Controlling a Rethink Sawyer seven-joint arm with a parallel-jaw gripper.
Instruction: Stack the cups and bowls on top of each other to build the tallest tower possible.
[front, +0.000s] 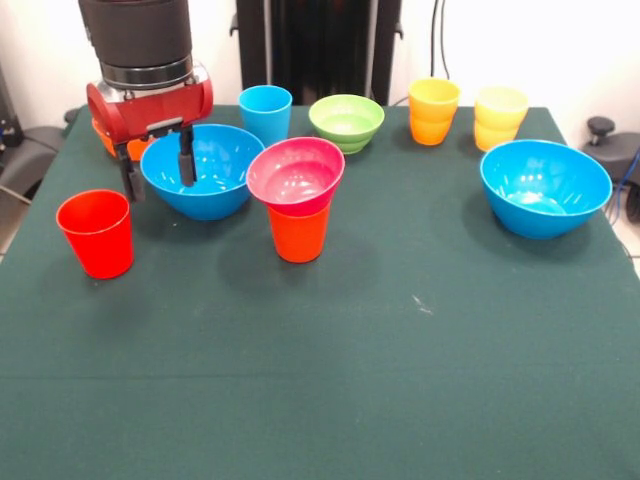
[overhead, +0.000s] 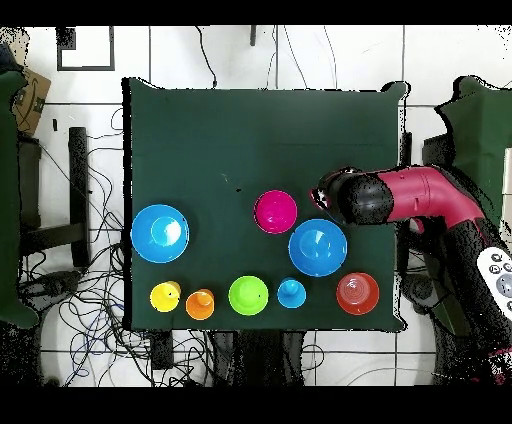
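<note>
My gripper (front: 158, 170) is open above the table beside a large blue bowl (front: 210, 175), both fingers outside it. A red cup (front: 96, 233) stands alone just in front and to the left. A pink-red bowl (front: 296, 172) sits tilted on an orange cup (front: 298, 233), forming a short tower at the middle. In the overhead view the arm (overhead: 400, 195) reaches close to that blue bowl's (overhead: 317, 247) edge, and the pink-red bowl (overhead: 275, 211) lies beside it.
Along the far row stand a light blue cup (front: 265, 113), a lime-green bowl (front: 346, 122), a yellow-orange cup pile (front: 433, 110) and a pale yellow cup pile (front: 500, 117). A second blue bowl (front: 545, 187) sits right. An orange bowl (overhead: 357, 293) lies partly behind the gripper.
</note>
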